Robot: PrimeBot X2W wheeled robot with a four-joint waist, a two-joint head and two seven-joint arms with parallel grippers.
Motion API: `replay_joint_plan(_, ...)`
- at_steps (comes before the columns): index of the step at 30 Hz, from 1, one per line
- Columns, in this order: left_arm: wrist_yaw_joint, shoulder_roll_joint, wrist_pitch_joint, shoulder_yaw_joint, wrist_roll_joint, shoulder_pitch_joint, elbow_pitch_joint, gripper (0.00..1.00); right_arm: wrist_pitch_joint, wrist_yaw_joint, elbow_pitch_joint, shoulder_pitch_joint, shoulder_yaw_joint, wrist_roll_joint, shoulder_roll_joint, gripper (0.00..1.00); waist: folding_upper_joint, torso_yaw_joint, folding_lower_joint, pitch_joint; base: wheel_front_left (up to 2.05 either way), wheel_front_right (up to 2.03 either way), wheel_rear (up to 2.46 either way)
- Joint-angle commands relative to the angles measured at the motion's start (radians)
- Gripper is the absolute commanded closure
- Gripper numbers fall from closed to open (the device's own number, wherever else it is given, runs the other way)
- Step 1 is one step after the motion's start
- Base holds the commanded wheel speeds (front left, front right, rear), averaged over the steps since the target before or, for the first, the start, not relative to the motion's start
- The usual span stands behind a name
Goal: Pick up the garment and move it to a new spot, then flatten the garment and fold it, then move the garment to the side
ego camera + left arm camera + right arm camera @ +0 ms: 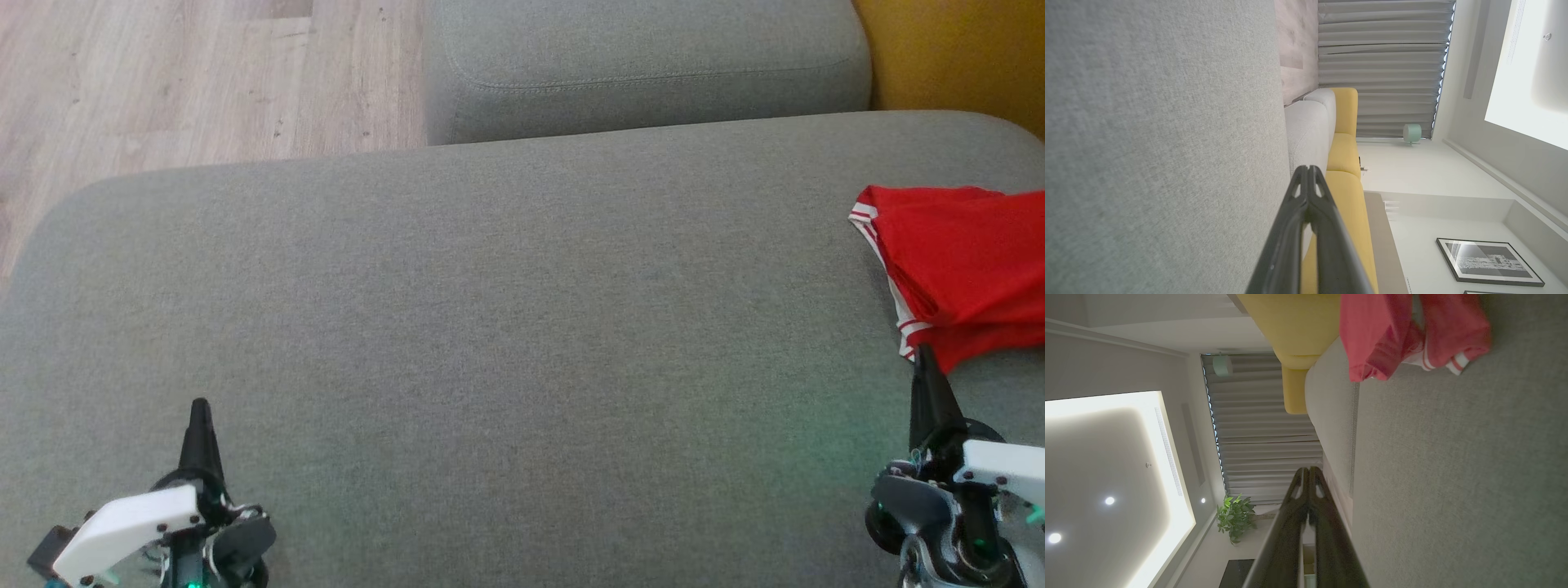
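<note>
Just beyond right claw, garment lies on grey cushion.

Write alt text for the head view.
A red garment with white-striped trim lies folded at the right edge of a wide grey cushion. The right gripper shows shut just below it in the picture, and the left gripper shows shut at lower left.

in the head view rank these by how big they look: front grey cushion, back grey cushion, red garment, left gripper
1. front grey cushion: largest by far.
2. back grey cushion: farther off, cropped at the top.
3. red garment and left gripper: look about alike, both cropped by the frame, so unranked.
</note>
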Motion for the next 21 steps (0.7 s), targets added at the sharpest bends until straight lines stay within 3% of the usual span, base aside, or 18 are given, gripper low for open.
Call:
replay_joint_plan(1, -0.007, 0.004, 0.007, 0.040, 0.009, -0.052, -0.028, 1.00, 0.007, -0.001, -0.031, -0.052, 0.020, -0.009, -0.005, 1.00, 0.0000, 0.000, 0.0000, 0.000, 0.00, 0.00, 0.00)
replay_joint_plan(21, -0.007, 0.004, 0.008, 0.040, 0.009, -0.052, -0.028, 1.00, 0.007, -0.001, -0.031, -0.052, 0.020, -0.009, -0.005, 1.00, 0.0000, 0.000, 0.0000, 0.000, 0.00, 0.00, 0.00)
